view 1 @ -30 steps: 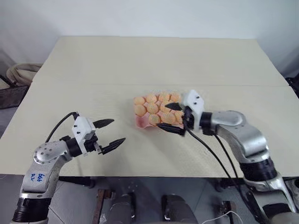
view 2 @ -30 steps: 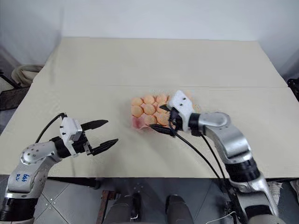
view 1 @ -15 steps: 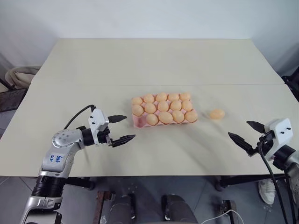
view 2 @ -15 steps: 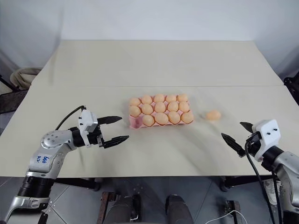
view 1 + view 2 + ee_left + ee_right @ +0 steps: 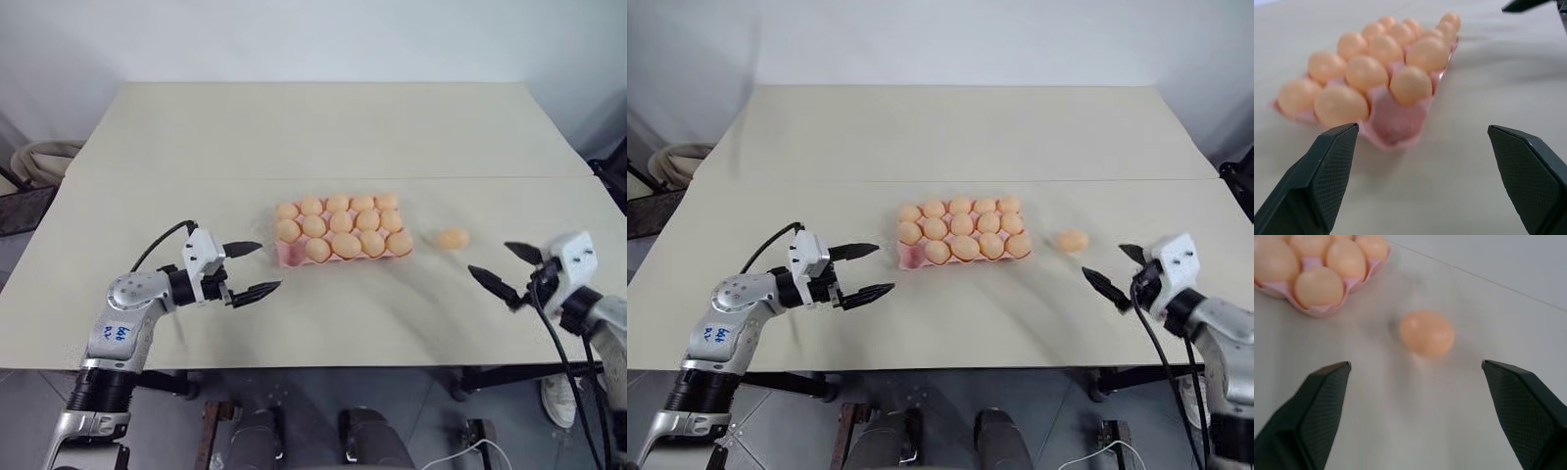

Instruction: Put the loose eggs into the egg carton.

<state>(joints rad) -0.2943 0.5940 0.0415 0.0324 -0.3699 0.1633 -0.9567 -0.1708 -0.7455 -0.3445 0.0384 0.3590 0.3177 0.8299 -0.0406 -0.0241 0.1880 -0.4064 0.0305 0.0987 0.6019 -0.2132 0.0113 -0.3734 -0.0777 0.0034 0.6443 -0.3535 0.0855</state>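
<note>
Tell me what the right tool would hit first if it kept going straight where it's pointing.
Most likely the loose pale-orange oval egg on the beige table. It lies centred ahead of the open right tool, before the pink moulded egg carton. Depth is unclear, so the tool might pass just above it.

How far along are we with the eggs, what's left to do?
Nearly done: the egg carton shows fourteen cups filled, with one empty cup at its near-left corner. One loose egg lies on the table to the carton's right. Nothing is in hand: the right gripper is open and aimed at that egg, and the left gripper is open near the empty cup.
</note>
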